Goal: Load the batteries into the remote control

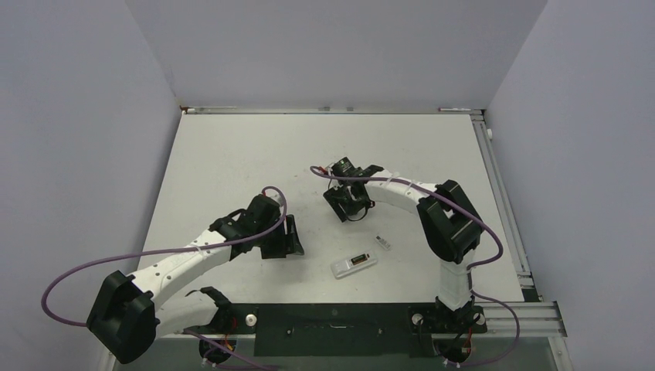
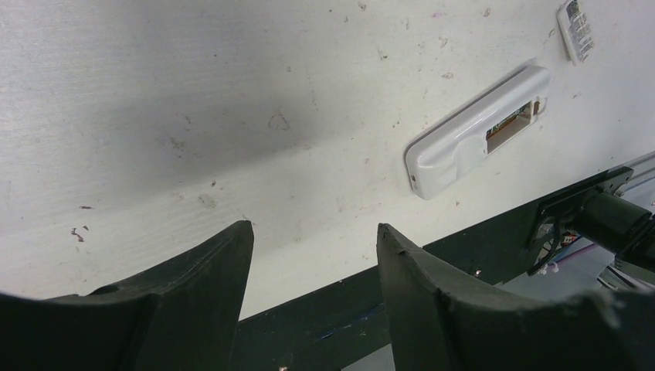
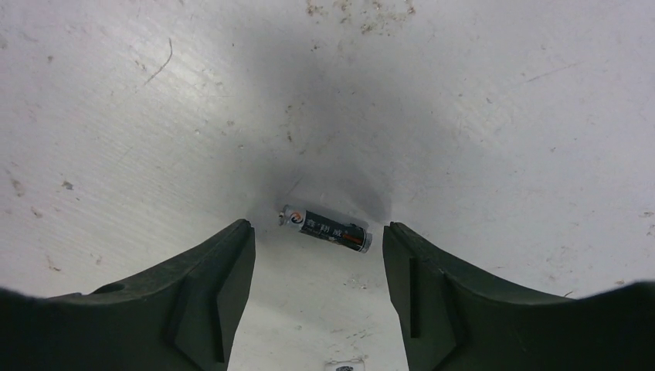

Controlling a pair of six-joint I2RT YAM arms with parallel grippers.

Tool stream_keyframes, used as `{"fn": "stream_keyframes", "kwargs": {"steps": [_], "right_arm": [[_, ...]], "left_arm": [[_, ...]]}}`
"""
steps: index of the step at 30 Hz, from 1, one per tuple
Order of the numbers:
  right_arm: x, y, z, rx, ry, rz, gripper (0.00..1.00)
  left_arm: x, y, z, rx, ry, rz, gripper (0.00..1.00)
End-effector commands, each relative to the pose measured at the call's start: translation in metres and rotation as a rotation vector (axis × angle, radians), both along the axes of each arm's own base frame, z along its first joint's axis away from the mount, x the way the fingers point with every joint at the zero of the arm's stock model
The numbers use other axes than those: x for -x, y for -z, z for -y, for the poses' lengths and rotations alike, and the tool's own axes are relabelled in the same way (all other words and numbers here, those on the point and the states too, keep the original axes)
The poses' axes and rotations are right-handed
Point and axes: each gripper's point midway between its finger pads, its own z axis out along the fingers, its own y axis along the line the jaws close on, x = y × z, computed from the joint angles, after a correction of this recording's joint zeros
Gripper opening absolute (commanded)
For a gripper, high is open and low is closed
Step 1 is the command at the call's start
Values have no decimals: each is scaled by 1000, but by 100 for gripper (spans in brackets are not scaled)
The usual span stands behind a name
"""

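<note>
The right gripper (image 3: 317,236) is hovering wide open and empty astride one battery (image 3: 327,229) lying on the table (image 3: 502,116), so loading is looking about half done. The remote control (image 1: 354,264) is lying slot-up near the front edge, and the left gripper (image 2: 314,232) is hanging open and empty beside it.
</note>
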Motion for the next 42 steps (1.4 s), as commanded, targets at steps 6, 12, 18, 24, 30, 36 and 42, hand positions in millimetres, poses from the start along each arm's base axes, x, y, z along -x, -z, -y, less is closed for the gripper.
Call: {"fn": "stream_keyframes", "kwargs": {"steps": [6, 12, 18, 24, 30, 36, 42], "right_arm": [[0, 3, 5, -14, 190, -25, 61], [8, 10, 12, -34, 308, -58, 60], [8, 17, 17, -52, 378, -68, 54], [2, 18, 18, -75, 415, -59, 52], [-1, 14, 12, -87, 399, -54, 42], [12, 3, 11, -59, 284, -28, 31], [39, -29, -8, 5, -142, 66, 31]], "left_arm": [[-4, -3, 3, 23, 11, 16, 57], [-6, -2, 7, 33, 22, 14, 57], [-6, -4, 7, 31, 29, 21, 57], [-5, -4, 7, 30, 28, 17, 57], [-5, -5, 7, 33, 20, 18, 57], [-5, -3, 7, 38, 17, 16, 57], [-3, -3, 7, 45, 19, 18, 57]]}}
